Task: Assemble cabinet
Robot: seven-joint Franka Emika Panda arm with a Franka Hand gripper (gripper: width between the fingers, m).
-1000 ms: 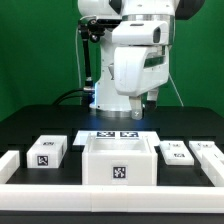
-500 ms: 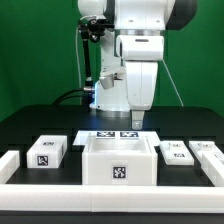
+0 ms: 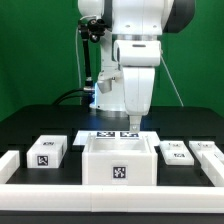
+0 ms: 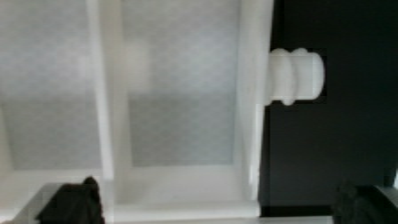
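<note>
The cabinet (image 3: 118, 160) is a large white open box with a tag on its front, standing at the table's front middle. In the wrist view its inside (image 4: 169, 90) shows two compartments split by a white divider, and a ribbed round white stub (image 4: 297, 77) juts from its outer wall over the black table. My gripper (image 3: 130, 124) points straight down just above the cabinet's back edge. In the wrist view the gripper (image 4: 222, 205) is open and empty, with its dark fingertips (image 4: 71, 203) far apart, one over the box and one over the table.
The marker board (image 3: 114, 135) lies behind the cabinet. A small tagged white block (image 3: 47, 152) sits to the exterior view's left, two more (image 3: 175, 152) (image 3: 208, 150) to its right. A low white rail (image 3: 8, 165) borders the front of the black table.
The hand has turned about its vertical axis and come down a little, ending closer above the cabinet's back edge. The parts on the table have not moved.
</note>
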